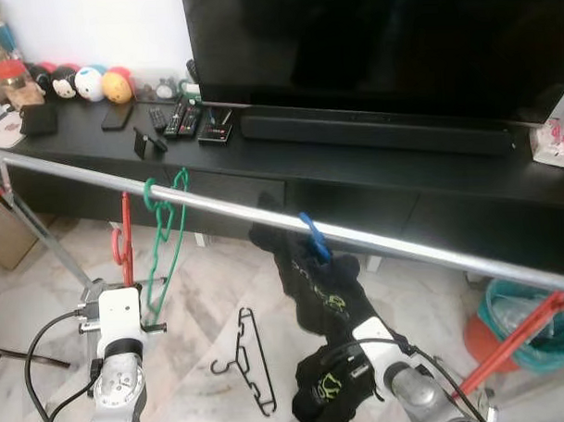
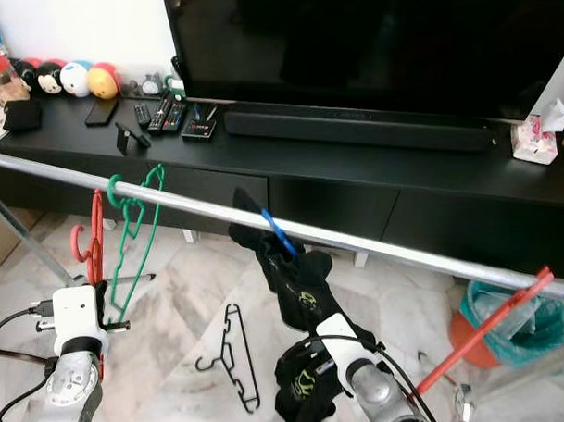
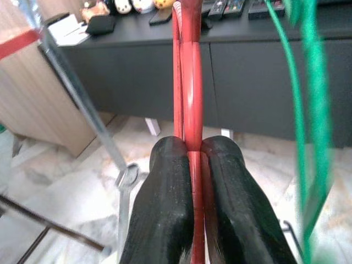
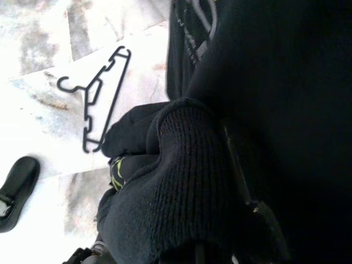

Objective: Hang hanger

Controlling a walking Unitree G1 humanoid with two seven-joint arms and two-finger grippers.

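The left gripper (image 3: 193, 165) has its jaws clamped on one red hanger (image 1: 123, 237), held just below the metal rail (image 1: 226, 209). The right gripper's (image 1: 338, 357) jaws are buried in a black knit garment (image 2: 298, 284); I cannot tell their state. One black hanger (image 1: 248, 360) lies on the marble floor (image 1: 202, 297). One green hanger (image 1: 162, 235) and one blue hanger (image 1: 314, 239) hang on the rail.

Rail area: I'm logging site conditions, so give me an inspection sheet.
Surface: marble floor.
Job's things: red hanger clamped in left claw, below rail; green hanger on rail.
Clutter: black hanger on floor; black garment on blue hanger.
Grippers: right claw buried in garment.
Cables: black cable by left arm.
Surroundings: TV, remotes.
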